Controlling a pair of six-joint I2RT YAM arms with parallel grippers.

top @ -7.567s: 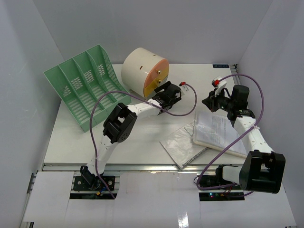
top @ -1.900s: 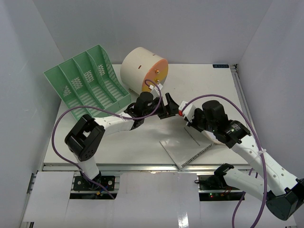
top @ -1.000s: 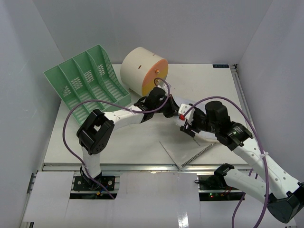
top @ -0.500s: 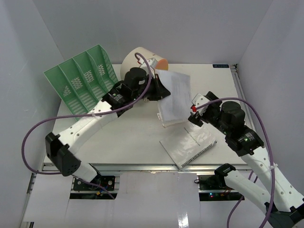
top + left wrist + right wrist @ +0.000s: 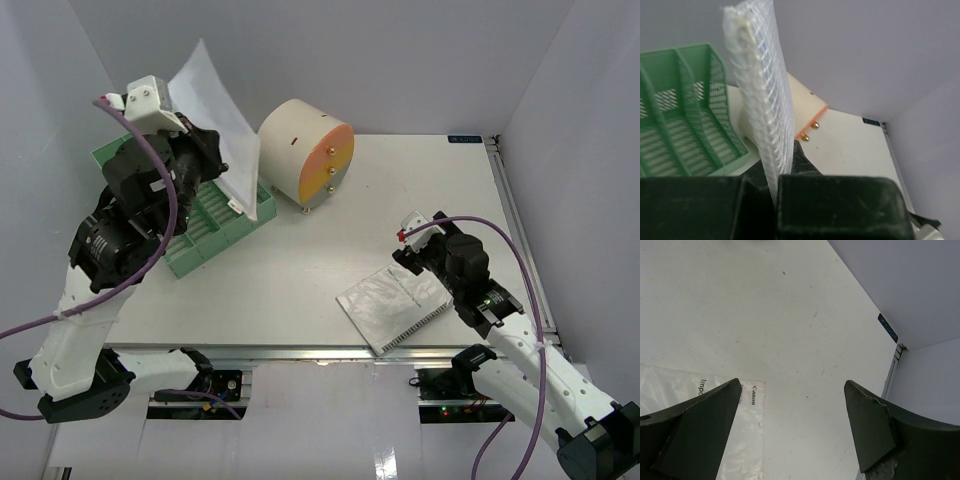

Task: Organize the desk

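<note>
My left gripper (image 5: 203, 152) is raised high over the left side of the desk (image 5: 290, 265), shut on a white mesh document pouch (image 5: 216, 118). The pouch stands upright, its lower edge over the green file rack (image 5: 190, 205). In the left wrist view the pouch (image 5: 765, 95) runs edge-on between the closed jaws of the left gripper (image 5: 775, 172), with the rack (image 5: 685, 125) below left. My right gripper (image 5: 414, 236) hangs open over the desk at the right with nothing in it. Just by its left finger lies a plastic-wrapped booklet (image 5: 747, 440), while bare desk (image 5: 790, 315) shows between the right gripper's (image 5: 791, 385) fingers.
A cream drum-shaped drawer unit (image 5: 305, 150) with an orange face stands at the back centre, right of the rack. The plastic-wrapped spiral booklet (image 5: 395, 305) lies near the front edge. Grey walls close in the left, back and right sides.
The left arm has swung up and to the left, carrying the pouch from the desk's middle to above the green rack. The right gripper has shifted slightly toward the front and opened wider.
</note>
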